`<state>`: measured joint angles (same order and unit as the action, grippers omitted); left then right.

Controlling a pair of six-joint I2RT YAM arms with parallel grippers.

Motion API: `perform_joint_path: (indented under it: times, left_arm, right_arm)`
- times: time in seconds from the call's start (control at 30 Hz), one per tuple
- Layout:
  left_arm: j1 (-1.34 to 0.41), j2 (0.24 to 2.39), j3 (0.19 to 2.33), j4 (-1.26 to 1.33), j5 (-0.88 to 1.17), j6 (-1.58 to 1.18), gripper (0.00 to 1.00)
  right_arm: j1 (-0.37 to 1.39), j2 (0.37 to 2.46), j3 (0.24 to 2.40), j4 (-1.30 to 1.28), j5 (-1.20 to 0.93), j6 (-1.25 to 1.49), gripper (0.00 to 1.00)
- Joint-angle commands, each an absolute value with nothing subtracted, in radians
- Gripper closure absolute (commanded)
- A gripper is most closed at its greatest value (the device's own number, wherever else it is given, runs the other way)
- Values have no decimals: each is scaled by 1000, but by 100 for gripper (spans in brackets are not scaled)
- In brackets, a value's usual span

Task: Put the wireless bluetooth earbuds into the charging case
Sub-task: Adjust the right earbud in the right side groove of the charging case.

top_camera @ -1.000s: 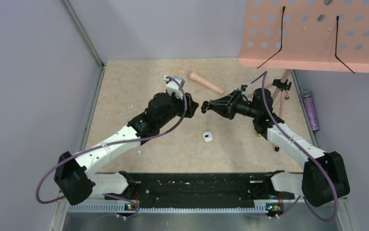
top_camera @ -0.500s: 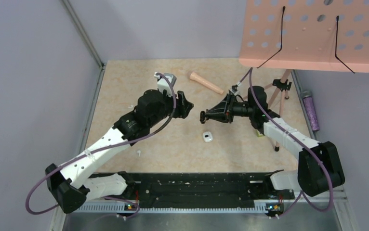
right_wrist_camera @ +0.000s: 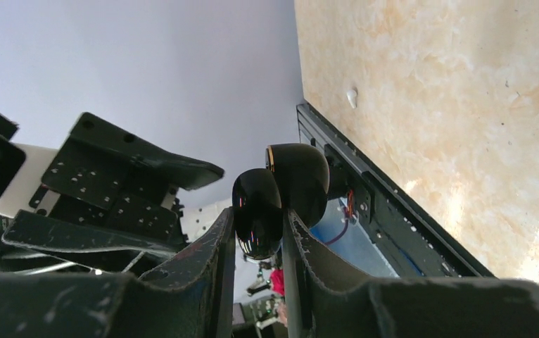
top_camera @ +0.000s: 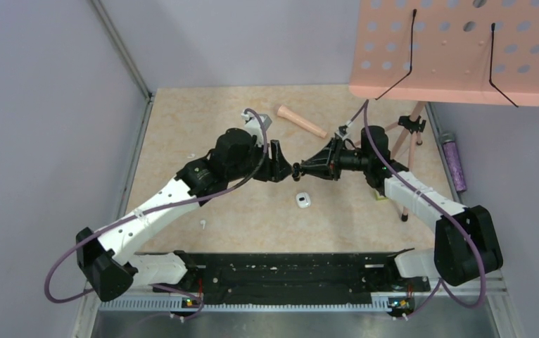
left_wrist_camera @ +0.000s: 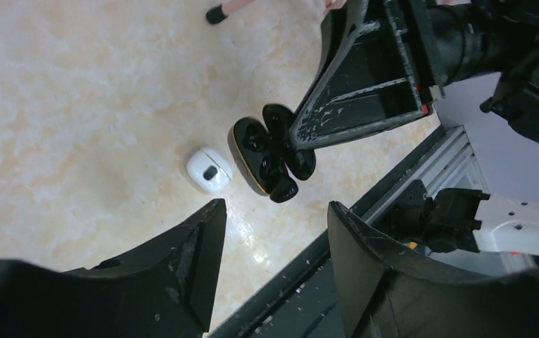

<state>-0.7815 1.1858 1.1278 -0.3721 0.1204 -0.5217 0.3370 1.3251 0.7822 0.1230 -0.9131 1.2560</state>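
My right gripper [top_camera: 297, 169] is shut on a glossy black charging case [right_wrist_camera: 257, 211], held open above the table. From the left wrist I look into its empty wells [left_wrist_camera: 270, 151], pinched by the right fingers [left_wrist_camera: 365, 77]. My left gripper [left_wrist_camera: 275, 208] is open with nothing between its fingers, and its tips [top_camera: 285, 169] almost meet the case. A tiny white earbud [top_camera: 203, 224] lies on the table near the front left, also seen from the right wrist [right_wrist_camera: 352, 96]. Another tiny white bit [top_camera: 191, 155] lies at the left. A small white rounded piece with a dark spot [top_camera: 303, 200] [left_wrist_camera: 209, 170] rests below the case.
A pink perforated panel [top_camera: 457, 49] on a tripod stand [top_camera: 411, 137] overhangs the back right. A pink rod [top_camera: 300, 121] lies at the back. A purple bottle [top_camera: 454, 163] sits outside the right edge. A black rail [top_camera: 288, 271] runs along the near edge.
My left gripper has swung right toward the case, closing the gap to the right gripper's tips. The right gripper shifted slightly down and toward the front with the case, then held still.
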Motion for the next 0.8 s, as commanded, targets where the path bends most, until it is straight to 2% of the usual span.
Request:
perform_joint_path:
  times: [0.0,0.23,0.4,0.47,0.63,0.77]
  left_arm:
    - [-791,1222,1207,-471,58,-815,40]
    - [-798,1219,1159,-410,86,-1125,39]
    - [-810,1285,1168,-421,115,-1148,41]
    - [-815,1308,1177,-436,114,-1141,44]
    - [-819,1309,1161,-437,46,-1154,56]
    - [-820,1291,1146,-407,10,-1168,59]
  right_arm:
    - [331,1292,749,218,-841,1368,100]
    - [331,1283,735,199,-773,1387,100]
    - [330,1278,739,195,-763,1386,100]
    - [331,1277,739,198,-765,1387,100]
    - [331,1274,737,206,-770,1393,100]
    - [331,1273,735,211,-773,1394,100]
